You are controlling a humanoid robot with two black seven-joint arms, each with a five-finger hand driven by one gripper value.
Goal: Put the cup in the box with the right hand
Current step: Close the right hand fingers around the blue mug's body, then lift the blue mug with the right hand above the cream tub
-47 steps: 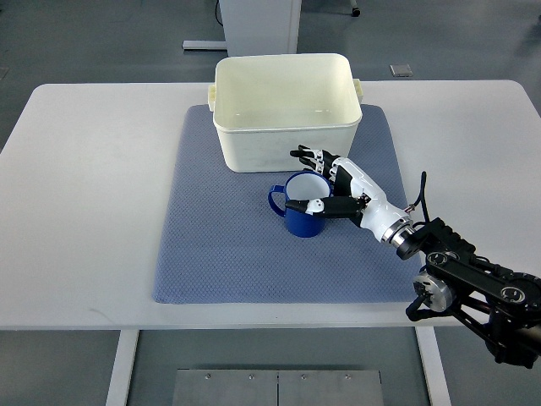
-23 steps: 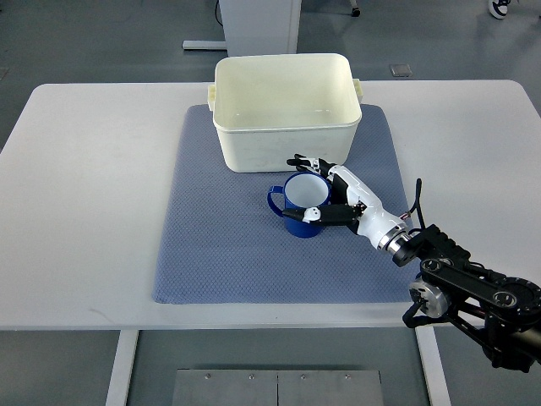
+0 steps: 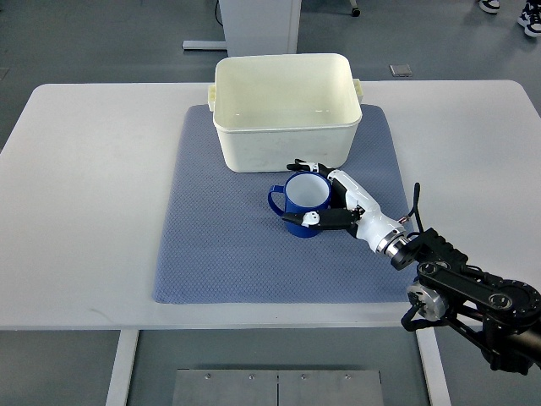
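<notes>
A blue cup point(image 3: 300, 203) with a white inside stands upright on the blue-grey mat point(image 3: 220, 245), its handle pointing left, just in front of the cream box point(image 3: 286, 108). My right hand point(image 3: 308, 193) comes in from the lower right and wraps the cup's right side. Its thumb point(image 3: 306, 219) lies along the near wall and its fingers point(image 3: 306, 167) curl round the far rim. The box is open at the top and holds nothing that I can see. The left arm does not show.
The mat lies on a white table point(image 3: 84, 194). My right arm's black joints point(image 3: 473, 296) hang past the table's front right edge. A white pedestal base point(image 3: 254, 21) and grey floor lie beyond the table.
My right hand has slid a little to the left and nearer around the cup, the thumb closing in on its near wall. The cup stands at the same spot.
</notes>
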